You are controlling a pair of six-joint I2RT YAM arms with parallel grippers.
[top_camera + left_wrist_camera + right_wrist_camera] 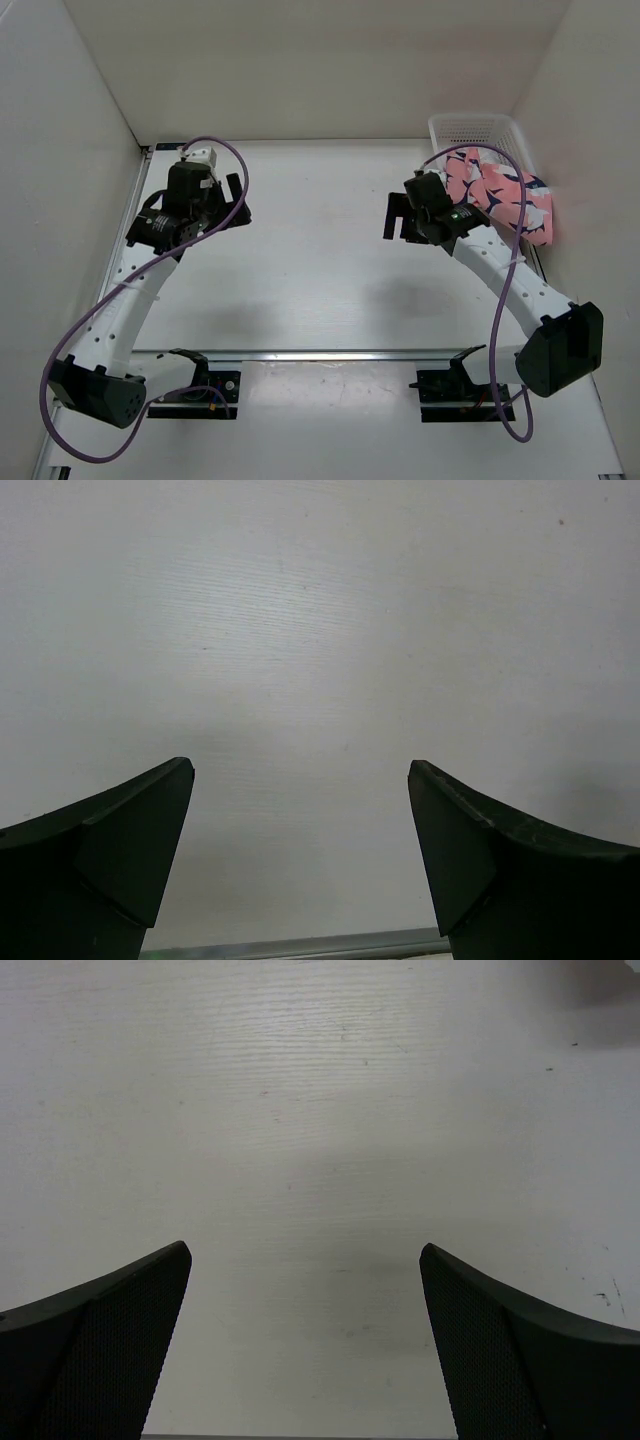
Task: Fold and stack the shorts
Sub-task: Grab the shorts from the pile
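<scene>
Only the top external view took in the shorts (505, 200). They were a crumpled salmon-pink heap printed with navy-and-white shapes, lying in the near end of a white slatted basket (470, 128) at the far right corner of the tabletop (310, 280), and they spilled over its rim beside the right wall. Neither wrist view showed any of the cloth.

From above, the right hand (396, 218) hung just left of the basket, apart from the shorts, and the left hand (238, 200) hung well away on the far left side. How wide each hand stood was hard to judge there; the wrist views settled it. The left hand's fingers (120, 850) stood wide apart with only white board between them. The right hand's fingers (120, 1340) were equally wide, their inner faces finely dimpled.

The right wrist view also caught small dark specks and scuffs on the surface near its right edge.

White walls (300, 60) closed in the tabletop on the left, far and right sides. A purple cable (60, 360) looped wide on the left, and a metal rail (330, 354) crossed near the front.
</scene>
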